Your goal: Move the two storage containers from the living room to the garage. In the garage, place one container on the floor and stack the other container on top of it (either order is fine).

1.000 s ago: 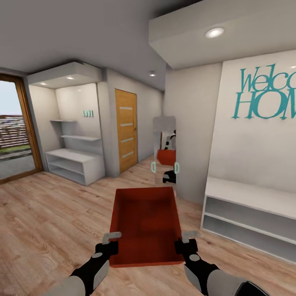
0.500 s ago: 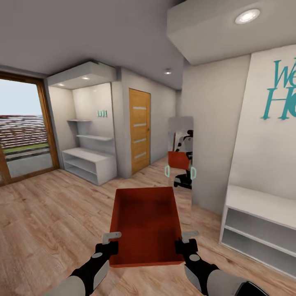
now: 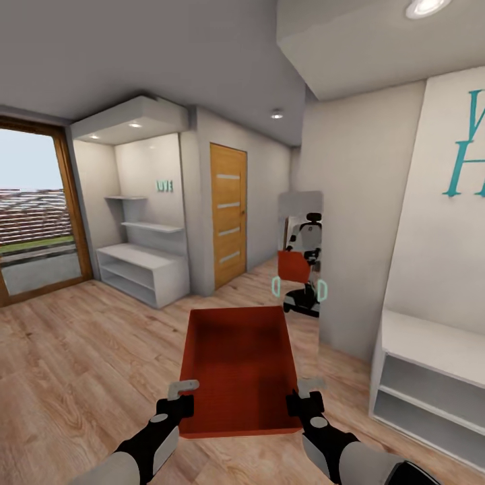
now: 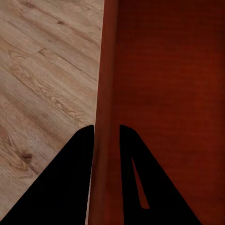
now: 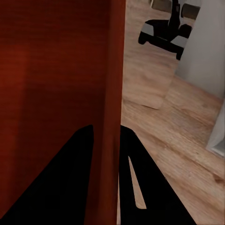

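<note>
Wood door ahead – mirror rt, white shelving lt.

A home's entrance hall, by the look of it: light wood-plank flooring, a wooden door, white built-in shelving, a leaning mirror, a low white bench unit, recessed ceiling lights, and teal wall lettering, cut off but probably a welcome sign.

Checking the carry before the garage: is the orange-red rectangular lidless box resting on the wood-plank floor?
No, the orange-red box is held above the planks, its side walls clamped by the left gripper and right gripper.
</note>
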